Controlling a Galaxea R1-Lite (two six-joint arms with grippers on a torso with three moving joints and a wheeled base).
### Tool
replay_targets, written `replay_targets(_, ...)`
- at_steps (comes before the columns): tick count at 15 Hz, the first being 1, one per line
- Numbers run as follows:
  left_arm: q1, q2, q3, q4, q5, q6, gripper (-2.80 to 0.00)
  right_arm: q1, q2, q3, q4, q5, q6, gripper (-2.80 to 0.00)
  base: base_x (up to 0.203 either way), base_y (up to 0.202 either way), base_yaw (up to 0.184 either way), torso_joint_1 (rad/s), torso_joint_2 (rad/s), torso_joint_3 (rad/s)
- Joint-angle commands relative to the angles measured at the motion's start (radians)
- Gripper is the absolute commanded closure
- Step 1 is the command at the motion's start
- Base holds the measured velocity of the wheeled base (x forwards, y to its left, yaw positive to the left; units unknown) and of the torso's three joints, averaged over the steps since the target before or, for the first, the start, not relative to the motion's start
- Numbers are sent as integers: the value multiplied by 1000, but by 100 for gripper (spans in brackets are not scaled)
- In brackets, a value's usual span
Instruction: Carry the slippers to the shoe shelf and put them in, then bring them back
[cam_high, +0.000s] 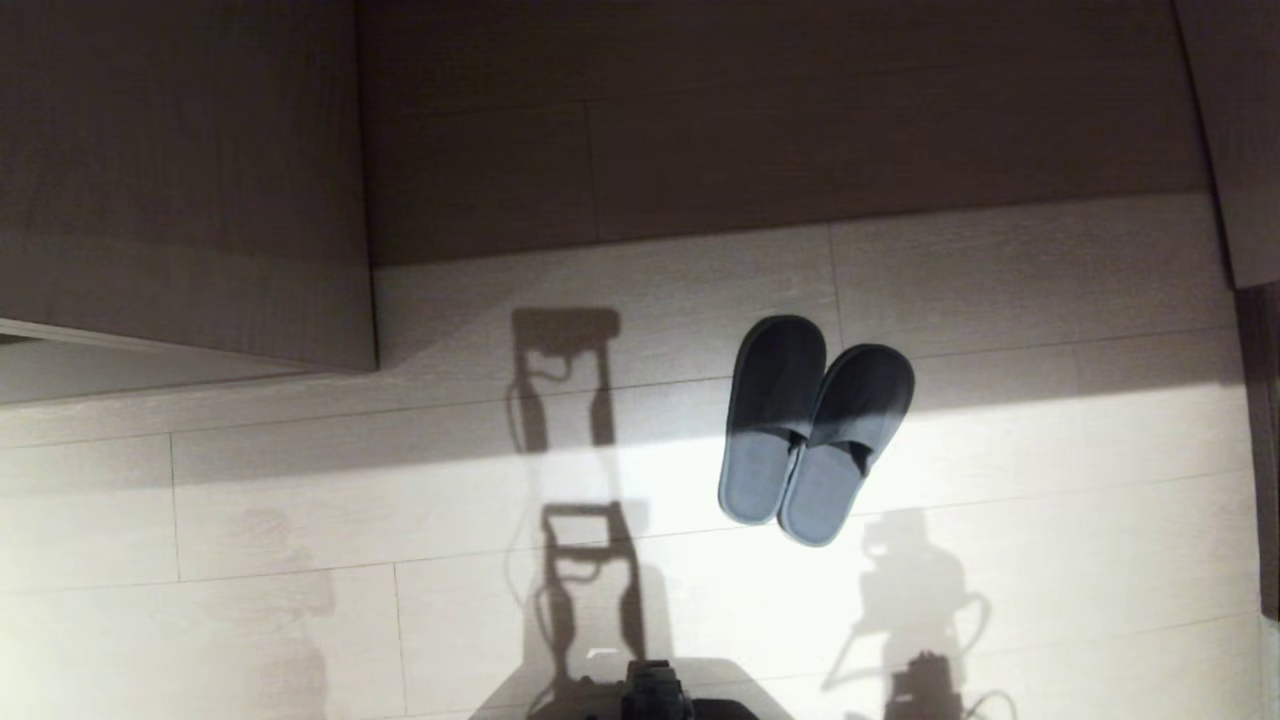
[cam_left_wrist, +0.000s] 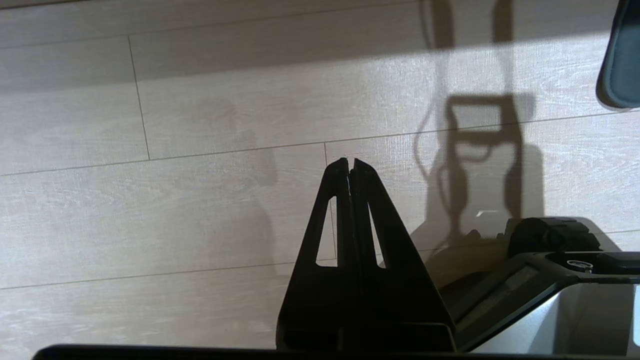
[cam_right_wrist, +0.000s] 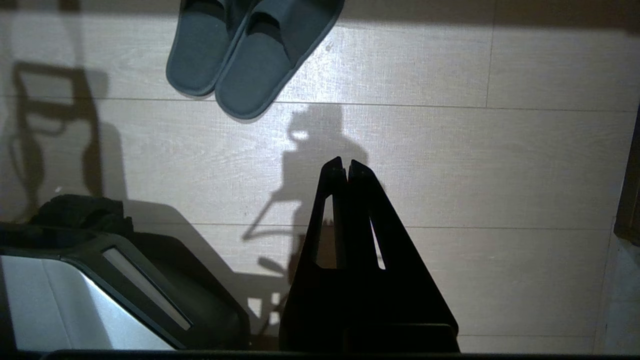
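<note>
The grey-blue slippers (cam_high: 815, 430) lie side by side on the pale plank floor, right of centre in the head view, toes pointing away from me and half in shadow. In the right wrist view the slippers (cam_right_wrist: 250, 55) lie ahead of my right gripper (cam_right_wrist: 346, 161), which hangs shut and empty well short of them. My left gripper (cam_left_wrist: 349, 161) is also shut on nothing, over bare floor, and only the edge of one slipper (cam_left_wrist: 622, 55) shows at the side of its view. The shoe shelf is out of view.
A wood-grain cabinet block (cam_high: 180, 200) juts out at the back left. The plank floor runs on into dark shadow at the back, and a dark upright edge (cam_high: 1265, 450) runs down the right. My own base (cam_right_wrist: 100, 280) sits between the arms.
</note>
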Motion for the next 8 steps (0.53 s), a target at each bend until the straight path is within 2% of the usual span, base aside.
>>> replay_targets(1,0,0,2,-1,0,-1,0,0,1,2,0,1,-1,0,0,0,0,1,-2,198)
replay_targets(8,0,0,2,-1,0,1,0,0,1,2,0,1,-1,0,0,0,0,1,0,198)
